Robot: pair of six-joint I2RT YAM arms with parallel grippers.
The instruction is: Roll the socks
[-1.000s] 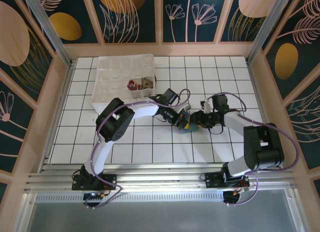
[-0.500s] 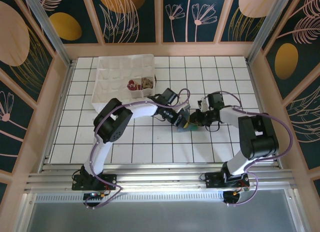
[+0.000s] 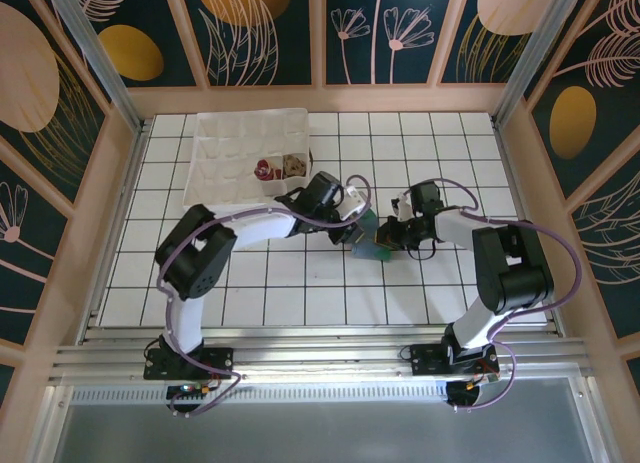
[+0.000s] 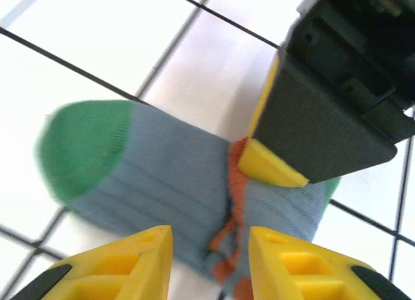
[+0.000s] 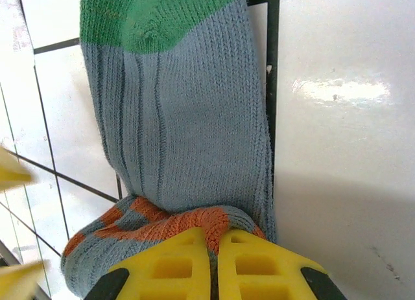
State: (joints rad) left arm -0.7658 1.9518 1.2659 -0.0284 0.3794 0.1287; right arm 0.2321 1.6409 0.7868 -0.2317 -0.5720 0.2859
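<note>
The blue-grey sock (image 3: 373, 249) with a green toe (image 4: 83, 148) lies flat on the white tiles between both arms. Its orange-striped cuff (image 5: 170, 223) is folded over the body. My right gripper (image 5: 214, 251) is shut on that cuff fold; in the left wrist view its yellow fingertip (image 4: 270, 164) presses on the sock. My left gripper (image 4: 211, 258) hovers open just over the cuff edge, a finger on either side of the orange band. The beige sock with the red toe (image 3: 265, 170) and the argyle sock (image 3: 293, 165) sit rolled in the tray.
A white compartment tray (image 3: 225, 158) stands at the back left on the tiled table (image 3: 300, 303). Both grippers (image 3: 362, 226) (image 3: 393, 235) crowd together at the table's middle. Wooden walls (image 3: 90, 243) ring the table.
My left arm's elbow has swung left and its gripper has turned and shifted slightly back over the sock. The right gripper has closed on the cuff.
</note>
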